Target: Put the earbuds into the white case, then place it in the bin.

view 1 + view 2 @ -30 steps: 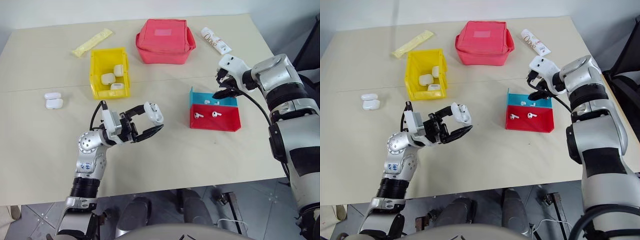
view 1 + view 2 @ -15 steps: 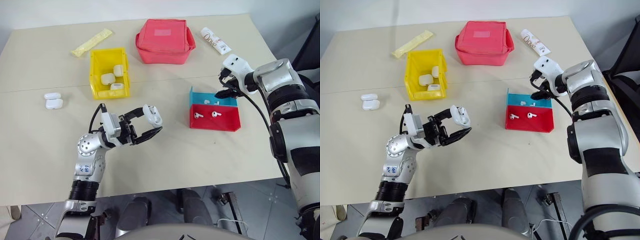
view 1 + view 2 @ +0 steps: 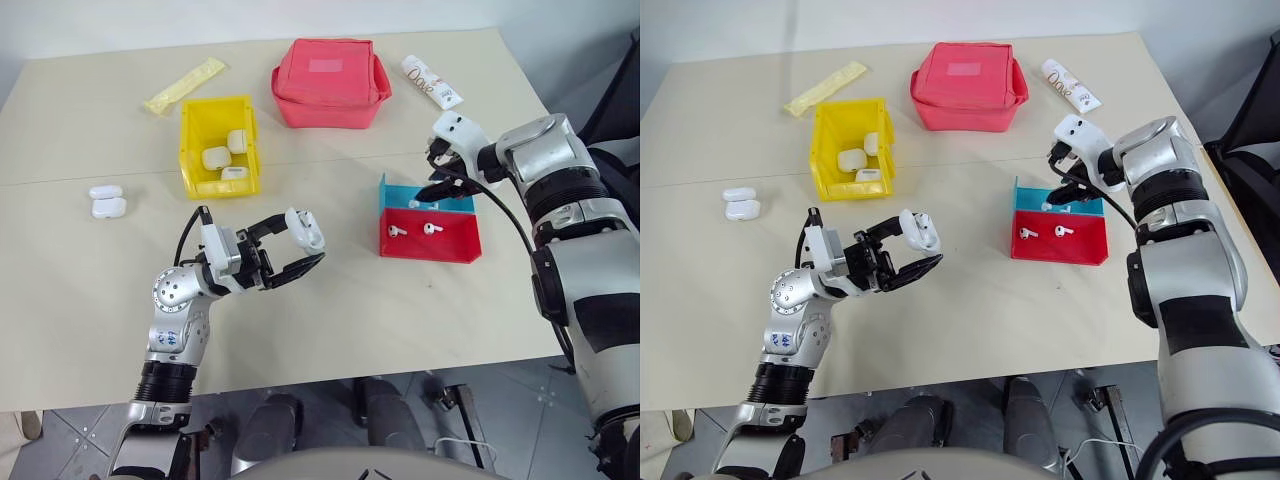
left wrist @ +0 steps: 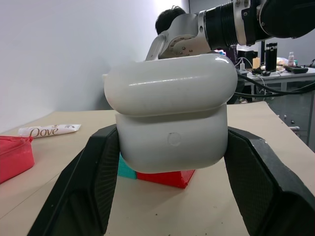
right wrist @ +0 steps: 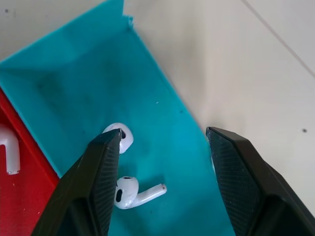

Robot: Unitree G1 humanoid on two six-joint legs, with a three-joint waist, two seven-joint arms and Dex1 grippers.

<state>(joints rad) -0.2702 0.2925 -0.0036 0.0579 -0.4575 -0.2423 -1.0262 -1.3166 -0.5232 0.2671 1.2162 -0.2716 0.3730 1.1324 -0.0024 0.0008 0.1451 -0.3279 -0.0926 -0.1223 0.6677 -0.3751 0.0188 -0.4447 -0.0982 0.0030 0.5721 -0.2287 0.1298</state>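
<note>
Right wrist view looks straight down between the parted fingers of the right end effector (image 5: 160, 182), which grips nothing. Two earbuds (image 5: 129, 189) lie just below it on the floor of the blue tray (image 5: 74, 88), closer to one finger than the other; one earbud's stem runs crosswise to the gap, so a small sideways shift seems needed before closing. This arm is the nearer one. Two more earbuds (image 3: 411, 229) sit in the adjoining red tray (image 3: 430, 245). Over the tabletop (image 3: 400, 310), the left end effector (image 3: 300, 245) is clamped on the white case (image 3: 306, 227), well apart. Beyond it stands the yellow bin (image 3: 200, 125), already holding several cases.
</note>
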